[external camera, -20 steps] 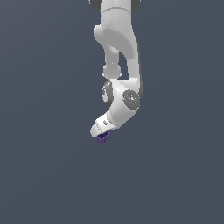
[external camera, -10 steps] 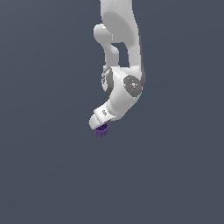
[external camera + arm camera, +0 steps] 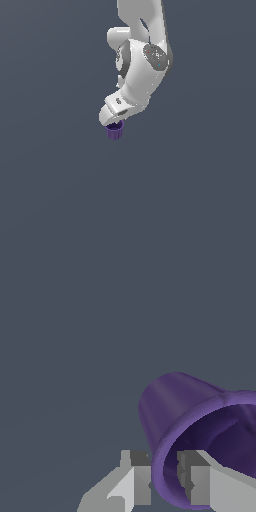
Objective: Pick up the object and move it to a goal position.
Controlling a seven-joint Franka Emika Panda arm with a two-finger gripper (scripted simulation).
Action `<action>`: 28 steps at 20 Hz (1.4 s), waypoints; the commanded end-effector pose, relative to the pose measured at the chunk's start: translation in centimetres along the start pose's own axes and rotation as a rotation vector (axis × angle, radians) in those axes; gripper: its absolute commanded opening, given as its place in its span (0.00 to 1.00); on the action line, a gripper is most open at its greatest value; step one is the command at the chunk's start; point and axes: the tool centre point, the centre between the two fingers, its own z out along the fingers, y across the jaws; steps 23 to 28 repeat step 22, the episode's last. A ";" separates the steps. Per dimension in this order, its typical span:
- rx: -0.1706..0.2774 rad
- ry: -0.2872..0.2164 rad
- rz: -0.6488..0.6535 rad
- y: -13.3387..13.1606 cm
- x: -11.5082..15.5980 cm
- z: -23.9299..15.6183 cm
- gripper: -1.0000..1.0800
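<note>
Purple cup [image 3: 170, 406] cut off by wrist view's edge, claw [image 3: 114, 121] fingertips hidden in exterior view

Small purple hollow-topped cylinder cup [image 3: 115, 130] sits directly under the white robot gripper [image 3: 113, 120], at the arm's lowest end, a little toward the exterior view's left of the arm's bulk. In the wrist view the cup [image 3: 195, 421] has its rim wall between the two grey fingers [image 3: 136, 483], one finger outside the wall, the other inside the opening.
</note>
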 end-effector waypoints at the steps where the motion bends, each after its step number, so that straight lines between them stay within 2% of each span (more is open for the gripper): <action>1: 0.000 0.001 0.000 -0.1 -1.5 -2.3 0.00; 8: 0.000 0.002 0.000 -0.1 -4.9 -7.5 0.00; 14: 0.000 0.002 0.000 -0.1 -6.6 -10.3 0.00; 28: -0.001 0.001 0.001 0.0 -7.0 -11.0 0.00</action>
